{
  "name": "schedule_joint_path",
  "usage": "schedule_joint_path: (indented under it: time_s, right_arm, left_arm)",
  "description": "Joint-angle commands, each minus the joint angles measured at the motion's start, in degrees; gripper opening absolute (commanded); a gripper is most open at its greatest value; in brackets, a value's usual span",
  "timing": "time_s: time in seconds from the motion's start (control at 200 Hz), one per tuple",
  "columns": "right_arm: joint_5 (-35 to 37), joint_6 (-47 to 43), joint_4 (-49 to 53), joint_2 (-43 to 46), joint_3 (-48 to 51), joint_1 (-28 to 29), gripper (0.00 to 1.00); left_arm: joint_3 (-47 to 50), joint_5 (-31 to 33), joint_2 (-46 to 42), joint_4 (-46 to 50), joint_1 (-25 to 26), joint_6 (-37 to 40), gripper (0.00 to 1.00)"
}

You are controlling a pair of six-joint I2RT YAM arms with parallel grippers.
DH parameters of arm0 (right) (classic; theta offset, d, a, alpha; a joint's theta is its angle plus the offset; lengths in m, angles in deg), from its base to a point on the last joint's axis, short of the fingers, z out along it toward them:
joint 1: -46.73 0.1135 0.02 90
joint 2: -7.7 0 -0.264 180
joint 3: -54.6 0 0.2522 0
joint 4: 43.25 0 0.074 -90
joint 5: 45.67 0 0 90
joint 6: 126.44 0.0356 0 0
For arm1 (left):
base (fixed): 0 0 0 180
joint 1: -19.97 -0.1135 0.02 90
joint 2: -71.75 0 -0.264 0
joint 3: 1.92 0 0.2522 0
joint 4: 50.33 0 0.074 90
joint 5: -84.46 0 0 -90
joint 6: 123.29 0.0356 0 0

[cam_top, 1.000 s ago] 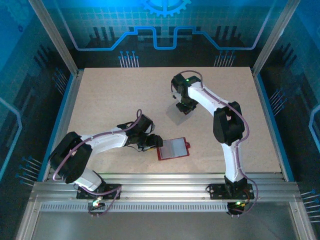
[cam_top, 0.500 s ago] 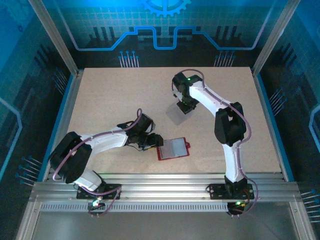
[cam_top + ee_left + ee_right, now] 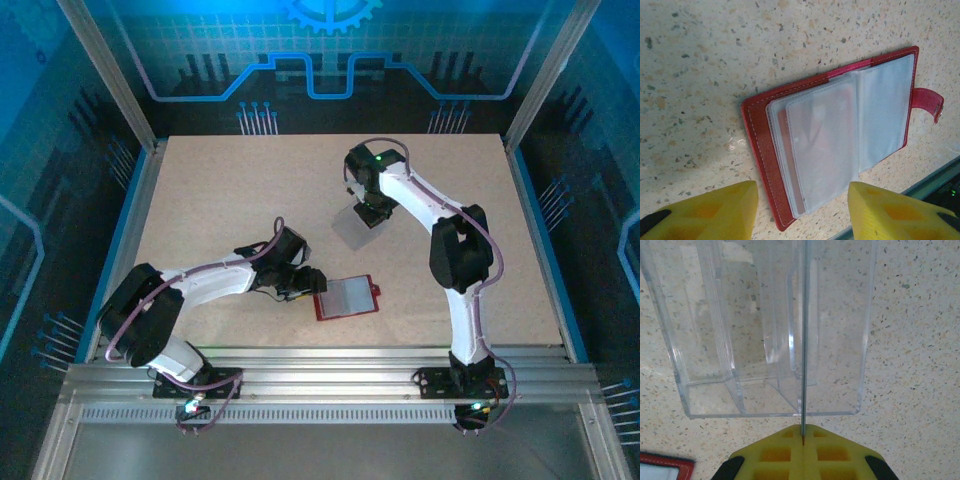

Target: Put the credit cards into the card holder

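The card holder [image 3: 347,297] lies open on the table, a red wallet with pale clear pockets [image 3: 840,135] and a snap tab [image 3: 929,101]. My left gripper [image 3: 802,210] is open, its yellow fingertips [image 3: 715,207] to either side of the wallet's near corner, and it sits at the wallet's left edge [image 3: 312,281]. My right gripper [image 3: 803,432] is shut on a thin credit card [image 3: 804,340]. The card is seen edge-on and stands upright in the clear plastic box [image 3: 705,365]. In the top view that gripper [image 3: 368,212] is over the box [image 3: 350,232].
The wallet's red corner [image 3: 665,462] shows at the lower left of the right wrist view. A metal rail [image 3: 935,177] runs along the table's near edge, just beyond the wallet. Open speckled tabletop [image 3: 220,200] lies to the far left and right [image 3: 500,260].
The right arm has shifted very slightly over the clear box. The left arm and the wallet have not moved.
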Motion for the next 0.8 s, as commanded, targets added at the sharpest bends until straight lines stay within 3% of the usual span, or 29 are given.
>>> schedule_joint_path:
  time_s: [0.0,0.46,0.795]
  right_arm:
    - [-1.50,-0.30,2.05,1.02,0.32,-0.35,0.06]
    - [-3.42,-0.32,2.32,0.32,1.38,0.11,0.11]
    - [-6.86,-0.49,2.68,1.10,1.60,0.32,0.08]
  left_arm:
    - [-1.68,-0.67,0.03,1.50,-0.21,0.46,0.52]
    - [-2.32,-0.93,0.47,1.69,-0.53,0.68,0.52]
    - [-2.48,-0.93,0.56,1.99,-0.56,0.70,0.52]
